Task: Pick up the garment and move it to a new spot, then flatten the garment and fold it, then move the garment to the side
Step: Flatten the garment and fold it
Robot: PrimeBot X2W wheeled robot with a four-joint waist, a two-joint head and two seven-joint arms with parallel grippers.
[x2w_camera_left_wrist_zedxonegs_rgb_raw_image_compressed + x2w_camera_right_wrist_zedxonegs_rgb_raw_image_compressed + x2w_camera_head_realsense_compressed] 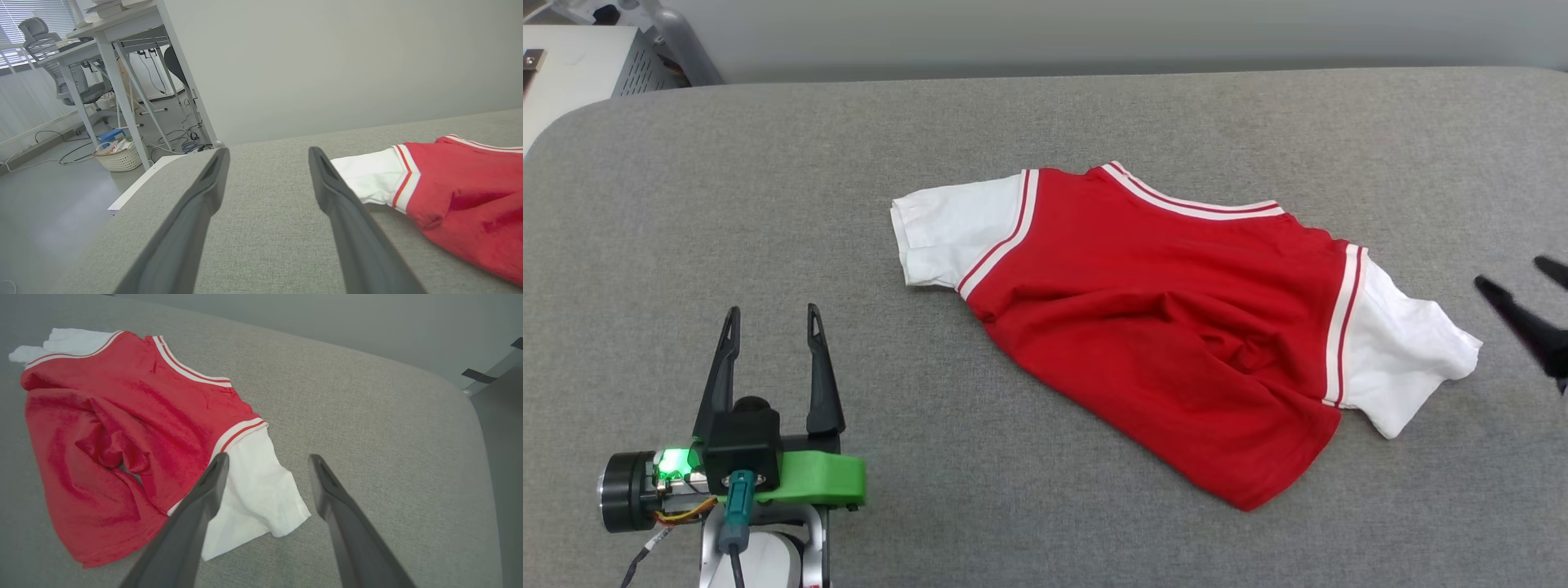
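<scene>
Nearest the robot, at the lower left of the head view, the long dark left fingers (pixel 721 367) rise from a green plastic mount (pixel 817 478). They point straight away from the body, spread wide with nothing between them, above the grey fabric-covered table (pixel 768 163).

Further in, near the middle of the table, lies the garment (pixel 1160 327), a red jersey-style T-shirt with white short sleeves and red-and-white striped trim. It is rumpled, with folds bunched across its body. Its long axis runs sleeve to sleeve, from far left to near right. The collar points to the far edge and the hem towards the robot.

The dark right fingers (pixel 1523 322) reach in from the right edge, aimed at the nearer white sleeve. They are parted wide, empty, and close beside it without touching.

Beyond the table stands a plain pale wall (pixel 1094 33).
</scene>
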